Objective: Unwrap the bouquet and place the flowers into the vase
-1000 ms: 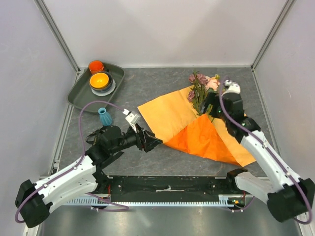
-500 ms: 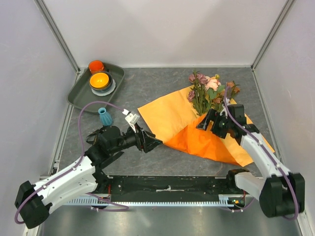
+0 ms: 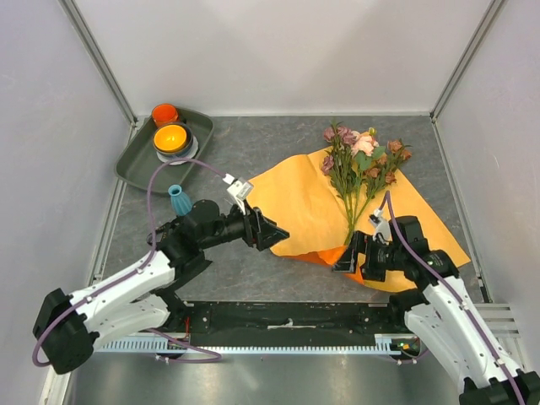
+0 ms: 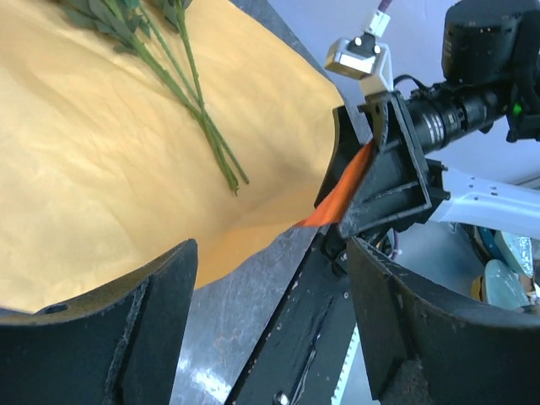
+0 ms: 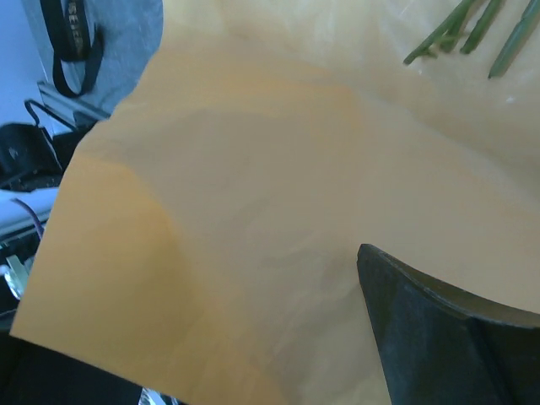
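Top external view puts the task at about its midpoint. The bright orange paper sheet [image 3: 295, 198] lies mostly spread open on the grey speckled tabletop [image 3: 253, 148]. The long-stemmed artificial roses [image 3: 361, 160] rest bare on its far right part, blooms toward the back and stems running to the near edge, with no ribbon visible around them. I judge the unwrapping still under way and the placing not yet begun. The small teal ribbed vase [image 3: 179, 200] stands upright with no flower in it, well apart from the roses and just beside the left arm. The left gripper [image 3: 277, 234] hovers at the sheet's near left edge, jaws apart and holding nothing. The right gripper [image 3: 344, 258] sits at the sheet's near edge, just below the stem ends, jaws wide apart. A dark grey tray [image 3: 135, 169] in the far left corner carries an orange cup [image 3: 164, 112] and an orange bowl [image 3: 171, 137]. White panels [image 3: 278, 51] close the cell on three sides. Left wrist view looks across the sheet between its own spread fingers [image 4: 118, 337], which have nothing between them. The green stems lie flat on the paper, and opposite, a deeper orange fold touches the right gripper; I cannot tell whether it is pinched. Right wrist view is almost filled by the paper, with one dark finger [image 5: 439, 337] at the lower right and stem tips in the top right corner.
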Robot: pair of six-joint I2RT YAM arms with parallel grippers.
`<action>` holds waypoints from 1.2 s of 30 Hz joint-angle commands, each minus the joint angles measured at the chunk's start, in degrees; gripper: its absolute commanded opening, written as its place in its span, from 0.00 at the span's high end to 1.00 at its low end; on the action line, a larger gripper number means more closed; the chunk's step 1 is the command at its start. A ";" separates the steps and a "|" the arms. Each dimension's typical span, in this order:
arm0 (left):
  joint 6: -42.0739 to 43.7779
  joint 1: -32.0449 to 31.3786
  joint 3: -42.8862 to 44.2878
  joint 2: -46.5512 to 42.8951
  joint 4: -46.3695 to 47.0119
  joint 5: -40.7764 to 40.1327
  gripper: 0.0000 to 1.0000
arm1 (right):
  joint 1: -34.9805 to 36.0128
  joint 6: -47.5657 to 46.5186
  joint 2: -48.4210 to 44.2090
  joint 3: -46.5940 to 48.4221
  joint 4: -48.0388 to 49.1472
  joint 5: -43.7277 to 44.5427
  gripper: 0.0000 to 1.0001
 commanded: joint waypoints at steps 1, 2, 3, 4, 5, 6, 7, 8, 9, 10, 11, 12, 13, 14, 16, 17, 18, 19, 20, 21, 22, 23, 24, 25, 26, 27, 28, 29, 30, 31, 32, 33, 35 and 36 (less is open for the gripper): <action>-1.59 -0.25 6.12 5.85 2.27 4.72 0.22 | 1.98 -5.99 -0.44 6.15 -7.98 0.18 0.02; -1.68 -0.25 7.09 9.78 2.09 5.95 0.23 | 2.94 -6.96 -0.79 6.59 -9.12 -0.60 0.02; -1.68 -0.33 9.01 11.74 2.09 8.66 0.24 | 3.30 -7.58 -0.96 7.03 -9.31 -1.74 0.02; -1.85 -0.51 9.64 13.67 2.52 9.82 0.24 | 3.65 -8.02 -1.31 8.08 -8.96 -3.06 0.02; -2.12 -0.77 10.17 15.86 2.96 10.61 0.25 | 4.52 -8.20 -2.36 8.53 -8.78 -4.81 0.02; -2.55 -1.47 11.22 19.45 3.32 11.84 0.27 | 4.88 -8.55 -2.89 9.05 -8.87 -5.26 0.02; -2.73 -2.00 11.84 21.66 3.84 12.29 0.28 | 5.14 -9.16 -3.33 10.19 -9.74 -5.62 0.02; -3.00 -2.61 12.28 23.34 4.20 12.46 0.30 | 5.84 -9.69 -4.03 10.64 -10.36 -5.62 0.02; -3.17 -3.93 13.41 26.75 4.46 12.90 0.32 | 6.20 -10.39 -4.22 11.16 -10.97 -5.36 0.02; -3.26 -4.55 13.95 28.09 4.81 12.73 0.33 | 6.72 -10.74 -4.83 11.95 -12.02 -5.27 0.02; -3.52 -5.16 14.30 29.32 5.60 12.47 0.35 | 6.82 -10.83 -5.01 12.31 -12.29 -5.18 0.02; -3.96 -6.13 14.91 31.60 6.13 12.12 0.37 | 6.99 -10.92 -5.27 12.57 -12.56 -5.79 0.02; -4.23 -6.57 14.92 32.14 6.74 11.77 0.38 | 7.25 -10.92 -5.62 13.27 -12.39 -6.75 0.02; -4.84 -7.01 14.66 32.84 8.23 11.59 0.40 | 7.43 -10.66 -6.41 13.45 -11.95 -7.46 0.02; -5.02 -8.59 14.39 33.81 8.77 11.41 0.42 | 7.87 -9.87 -6.50 14.85 -10.37 -6.16 0.02; -5.02 -9.29 13.96 33.99 8.77 11.32 0.45 | 7.78 -9.35 -6.07 15.56 -9.41 -3.45 0.02; -5.11 -10.61 13.43 34.08 8.77 10.63 0.46 | 7.87 -8.56 -5.37 16.26 -8.35 -0.38 0.02; -5.20 -11.31 12.90 33.73 8.77 9.92 0.47 | 7.87 -5.85 -2.66 17.49 -5.64 7.48 0.02; -5.63 -12.11 11.59 33.73 8.77 8.87 0.49 | 7.87 -3.82 -0.98 18.02 -4.14 11.83 0.02; -5.98 -13.51 10.88 33.38 8.86 8.43 0.50 | 7.87 -1.98 0.77 18.37 -2.47 15.61 0.02; -6.34 -14.30 10.09 33.29 8.94 7.81 0.51 | 7.87 -0.30 4.71 18.72 1.81 20.96 0.02; -7.12 -14.92 8.08 32.33 9.29 7.11 0.52 | 7.78 1.89 6.92 18.90 4.29 22.66 0.02; -7.65 -15.80 6.76 31.80 10.60 5.54 0.52 | 7.87 2.95 8.95 19.34 6.66 24.59 0.02; -8.44 -15.98 5.53 31.36 11.31 4.83 0.52 | 7.87 3.49 13.14 19.87 10.78 26.44 0.02; -9.84 -16.07 2.82 30.57 12.27 4.47 0.53 | 7.78 4.36 15.27 20.57 12.12 31.68 0.03; -10.46 -16.07 1.66 30.30 13.15 4.03 0.53 | 7.87 4.72 17.38 21.44 13.09 34.52 0.04; -10.73 -16.07 0.60 29.78 14.12 3.59 0.53 | 7.78 4.90 21.32 23.37 14.23 38.46 0.05; -11.08 -16.07 -0.97 29.16 14.22 2.98 0.53 | 7.78 5.16 23.01 24.17 14.68 42.76 0.08; -11.00 -16.07 -1.42 27.94 14.13 2.02 0.53 | 7.70 6.38 24.42 24.87 15.12 50.12 0.10; -10.82 -16.07 -1.78 27.06 13.70 1.66 0.53 | 7.09 7.00 26.70 24.71 16.95 53.67 0.13; -9.95 -16.16 -1.78 26.18 12.91 1.39 0.51 | 6.47 7.36 27.68 24.10 18.54 55.62 0.22; -9.33 -16.16 -1.43 23.99 11.77 0.61 0.50 | 5.33 7.97 28.47 22.44 20.55 56.34 0.25; -6.80 -16.07 0.05 21.79 7.83 -0.54 0.42 | -0.19 8.24 32.07 21.46 25.48 53.37 0.35; -5.73 -16.07 0.76 20.73 6.15 -1.93 0.39 | -2.13 8.59 33.56 20.84 27.06 51.09 0.37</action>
